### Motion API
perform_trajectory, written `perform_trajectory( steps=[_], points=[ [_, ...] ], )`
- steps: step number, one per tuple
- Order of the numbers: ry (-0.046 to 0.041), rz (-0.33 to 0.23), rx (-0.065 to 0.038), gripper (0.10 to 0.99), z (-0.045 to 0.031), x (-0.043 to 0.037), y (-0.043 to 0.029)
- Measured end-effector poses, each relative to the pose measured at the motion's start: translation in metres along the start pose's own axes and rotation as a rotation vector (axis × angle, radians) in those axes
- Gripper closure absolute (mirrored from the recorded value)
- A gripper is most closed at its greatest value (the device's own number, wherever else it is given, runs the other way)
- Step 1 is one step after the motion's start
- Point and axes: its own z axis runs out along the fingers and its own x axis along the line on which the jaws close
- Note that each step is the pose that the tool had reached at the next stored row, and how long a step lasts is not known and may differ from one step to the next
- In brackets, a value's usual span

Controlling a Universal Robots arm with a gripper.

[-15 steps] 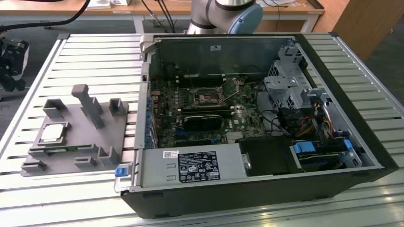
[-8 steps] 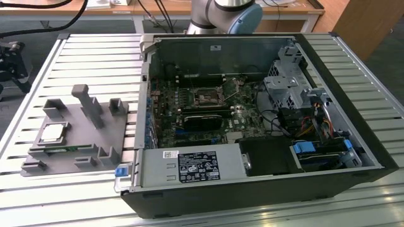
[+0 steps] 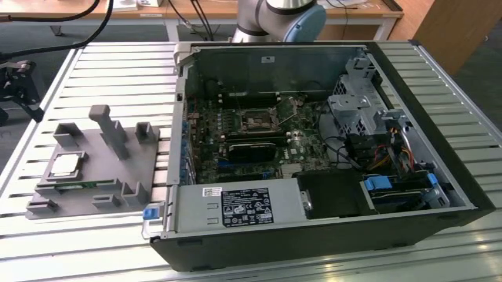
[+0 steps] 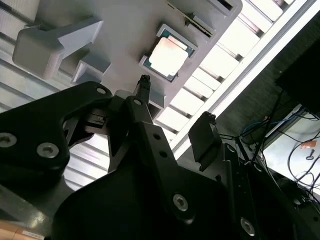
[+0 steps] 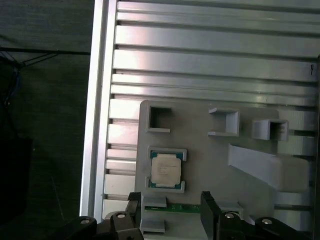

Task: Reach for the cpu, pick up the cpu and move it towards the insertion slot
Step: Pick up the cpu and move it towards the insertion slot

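The gripper (image 4: 175,102) is seen with its jaws spread wide and nothing held between them, poised over the grey fixture (image 4: 125,30) and clear of the cpu (image 4: 167,55). The cpu is seated flat in a framed recess of that fixture, just beside a thin green memory stick (image 5: 172,207). It is judged light, rigid and fragile, with a smooth lid likely to slip, so it is best taken by two opposite edges. A pale silvery square top with a darker rim is shown. The insertion slot (image 3: 257,121) is found well apart from the fixture, inside the open computer case (image 3: 439,176).
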Motion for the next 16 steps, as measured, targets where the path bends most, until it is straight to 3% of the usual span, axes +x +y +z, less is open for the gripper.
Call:
perform_trajectory(
  steps=[16],
  points=[
    [0.0, 0.0, 0.0, 0.498, 0.0092, 0.0001, -0.0024]
  ],
)
